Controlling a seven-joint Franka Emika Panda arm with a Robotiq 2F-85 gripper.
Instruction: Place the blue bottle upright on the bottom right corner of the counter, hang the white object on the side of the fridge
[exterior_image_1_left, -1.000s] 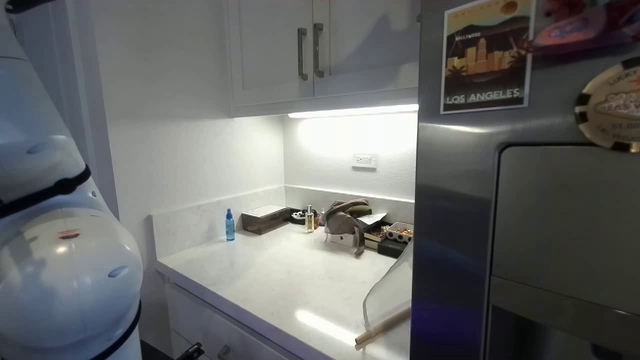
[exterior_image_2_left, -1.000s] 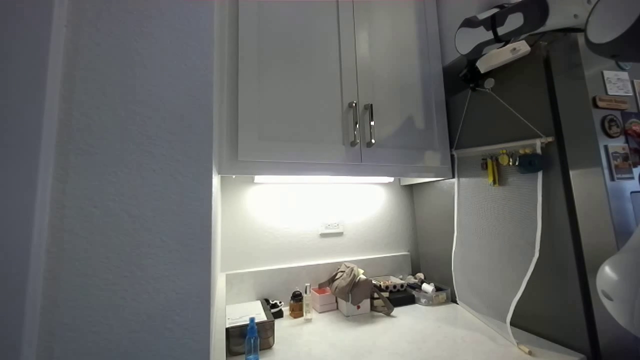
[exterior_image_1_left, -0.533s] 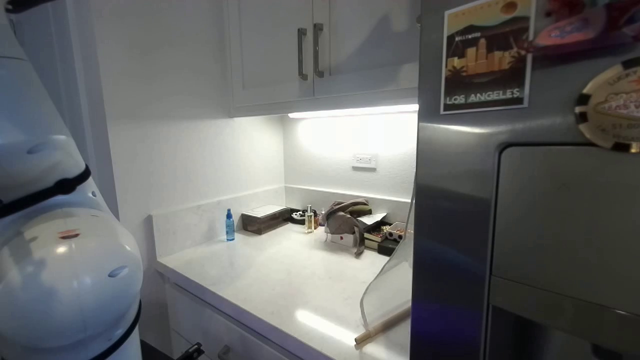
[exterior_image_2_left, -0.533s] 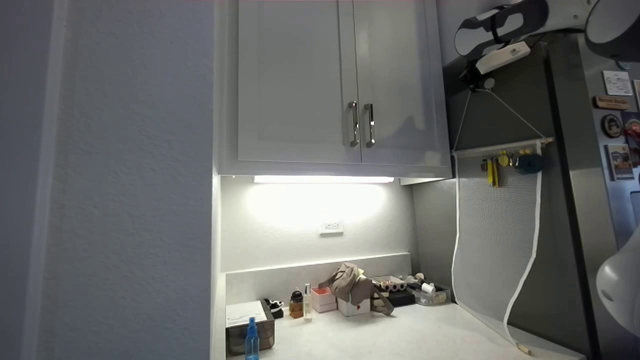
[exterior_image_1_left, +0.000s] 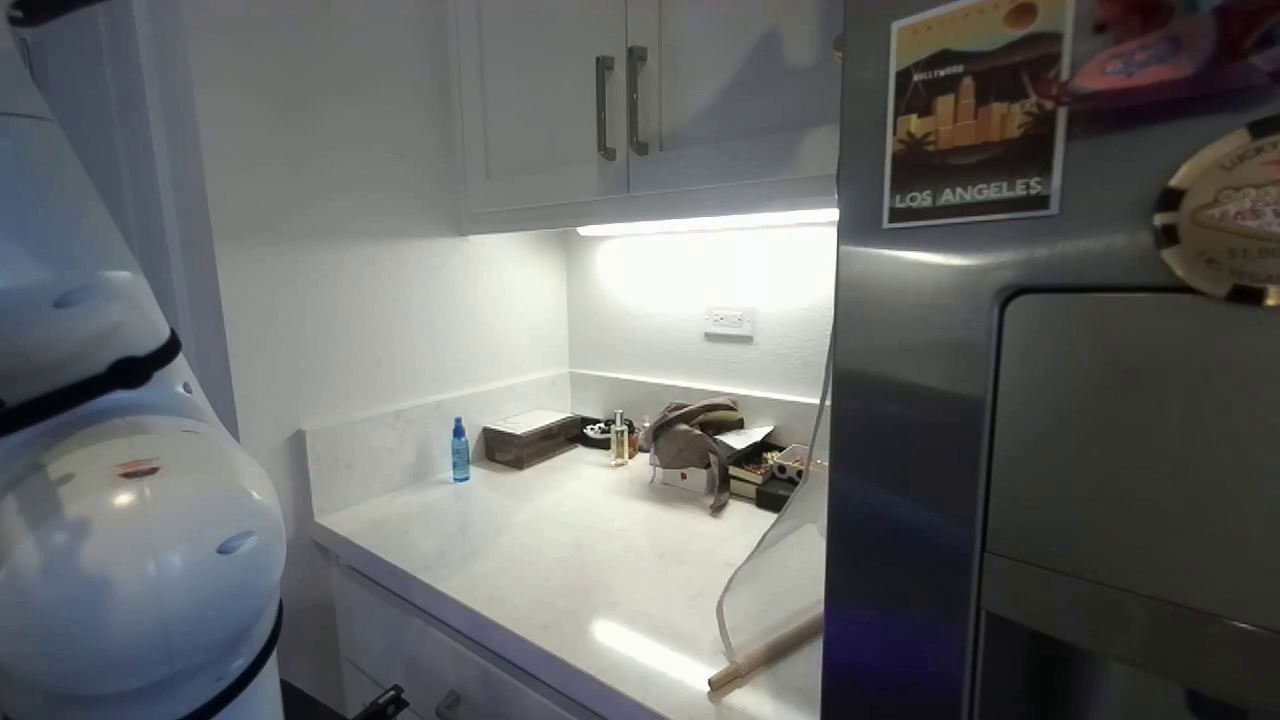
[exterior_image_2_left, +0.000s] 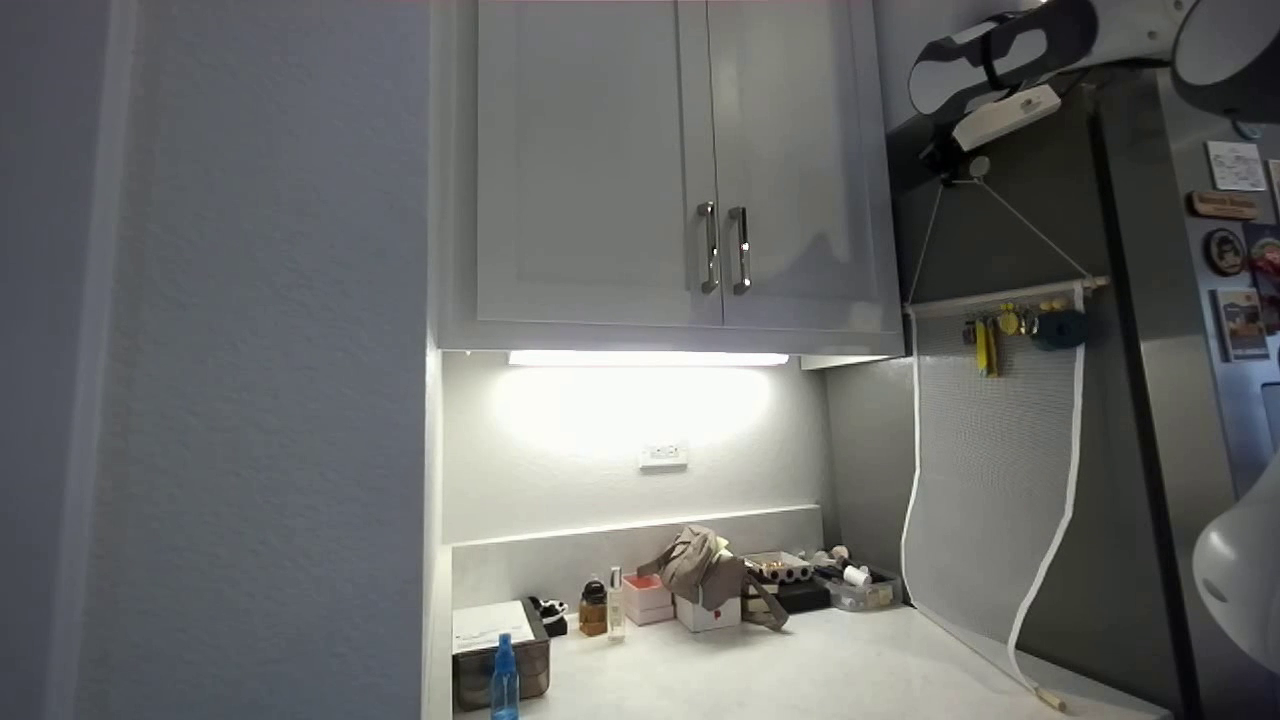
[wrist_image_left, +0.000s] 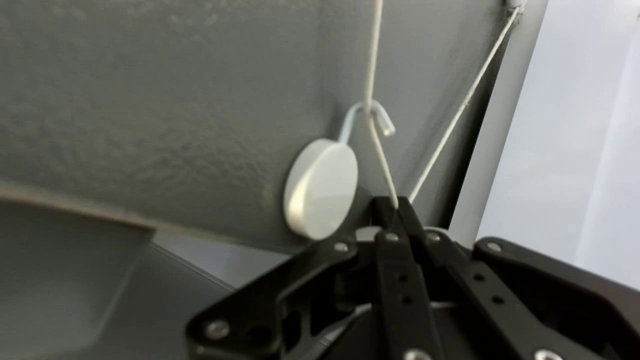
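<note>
Kitchen corner in which a white counter (exterior_image_1_left: 540, 570) lay beneath a strip light (exterior_image_1_left: 705, 223) and wall cabinets (exterior_image_1_left: 740, 100). At the right stood the grey fridge (exterior_image_2_left: 1125, 420), bearing a Los Angeles picture (exterior_image_1_left: 975, 120) and a round magnet (exterior_image_1_left: 1220, 215) on its front. Along its side hung the white object (exterior_image_2_left: 990, 470), a thin mesh sheet with pale edging; an upper rod (exterior_image_2_left: 1000, 295) spanned its top, and a lower rod (exterior_image_1_left: 765, 653) reached the right part of the counter. A yellow item (exterior_image_2_left: 983, 350) and a dark blue-green item (exterior_image_2_left: 1058, 330) showed just below the upper rod. The gripper (wrist_image_left: 397, 205), at the top of the sheet's hanging cord (wrist_image_left: 372, 57), was closed, its tips pinching that cord. Just beside them, a round white hook (wrist_image_left: 322, 190) was fixed to the fridge; the cord crossed the hook's bent wire (wrist_image_left: 350, 119), though whether it was seated there could not be told. The blue bottle (exterior_image_1_left: 460, 458) stood upright at the left of the counter, just beside a brown box (exterior_image_1_left: 530, 442) and well apart from the gripper. Along the far edge, farther right, were a slim glass bottle (exterior_image_1_left: 619, 442), a taupe bag (exterior_image_1_left: 682, 440) and a dark box (exterior_image_2_left: 803, 597).
</note>
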